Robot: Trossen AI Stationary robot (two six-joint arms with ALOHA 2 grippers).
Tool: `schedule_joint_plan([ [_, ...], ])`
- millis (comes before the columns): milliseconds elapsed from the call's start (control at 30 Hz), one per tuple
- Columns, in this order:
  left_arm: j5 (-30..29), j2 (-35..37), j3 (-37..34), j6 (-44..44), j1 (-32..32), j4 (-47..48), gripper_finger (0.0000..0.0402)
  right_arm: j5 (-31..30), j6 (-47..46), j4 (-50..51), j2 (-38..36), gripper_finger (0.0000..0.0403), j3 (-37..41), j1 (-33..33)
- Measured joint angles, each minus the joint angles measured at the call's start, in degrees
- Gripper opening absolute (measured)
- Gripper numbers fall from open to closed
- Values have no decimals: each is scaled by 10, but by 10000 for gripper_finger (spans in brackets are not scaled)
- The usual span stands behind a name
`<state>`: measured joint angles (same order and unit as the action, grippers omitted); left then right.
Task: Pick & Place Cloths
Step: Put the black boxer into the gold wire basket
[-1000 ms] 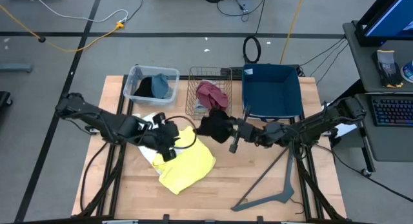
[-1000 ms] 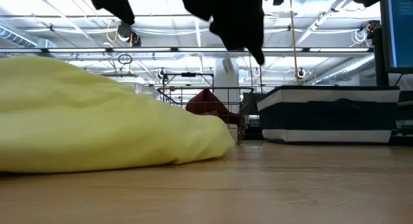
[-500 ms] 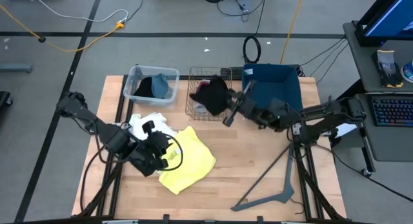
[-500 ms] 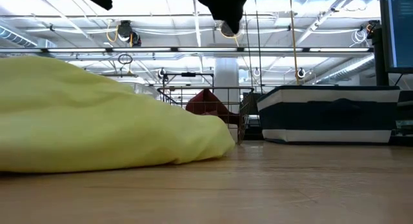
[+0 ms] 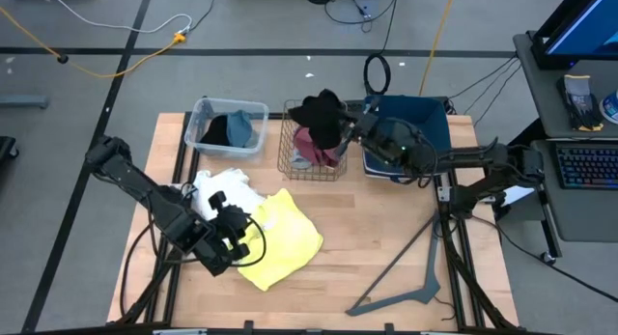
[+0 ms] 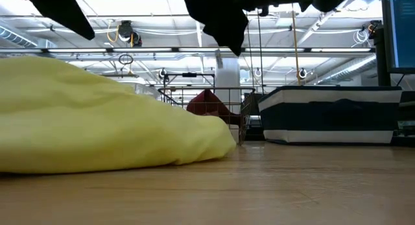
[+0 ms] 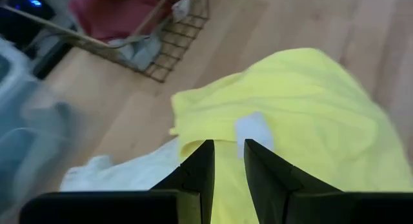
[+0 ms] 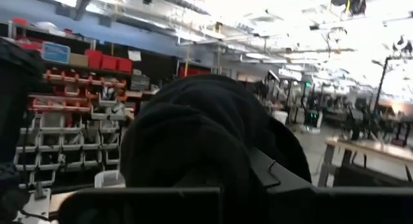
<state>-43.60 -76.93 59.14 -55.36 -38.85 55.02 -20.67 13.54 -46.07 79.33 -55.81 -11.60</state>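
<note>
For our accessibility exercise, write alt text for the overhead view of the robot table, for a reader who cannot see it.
The right gripper holds a black cloth above the wire basket, which contains a maroon cloth. The left gripper hovers at the edge of a yellow cloth on the wooden table, beside a white cloth.

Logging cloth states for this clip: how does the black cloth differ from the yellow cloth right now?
The black cloth hangs in the air, shut in the right end effector above the wire basket; the yellow cloth lies on the wooden table. The black one is bunched into a small dark lump; the yellow one is spread wider, with the left end effector over its edge, not gripping it. Both are soft fabric.
</note>
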Motion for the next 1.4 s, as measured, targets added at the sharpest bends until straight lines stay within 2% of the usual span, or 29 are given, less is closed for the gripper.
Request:
schedule_joint_plan([
  [200,-1,0,-13,25,-7,-53,88,0,-36,26,32,1,0,-21],
  [533,-1,0,-13,100,-7,-120,88,14,-52,16,144,4,-13,-53],
  [1000,4,0,-13,119,-10,-133,88,14,-95,75,281,5,-55,-79],
  [1233,6,0,-13,118,-14,-133,88,-33,-99,150,294,6,-55,-79],
  [1400,6,0,-13,117,-14,-133,88,-33,-98,152,294,6,-55,-80],
])
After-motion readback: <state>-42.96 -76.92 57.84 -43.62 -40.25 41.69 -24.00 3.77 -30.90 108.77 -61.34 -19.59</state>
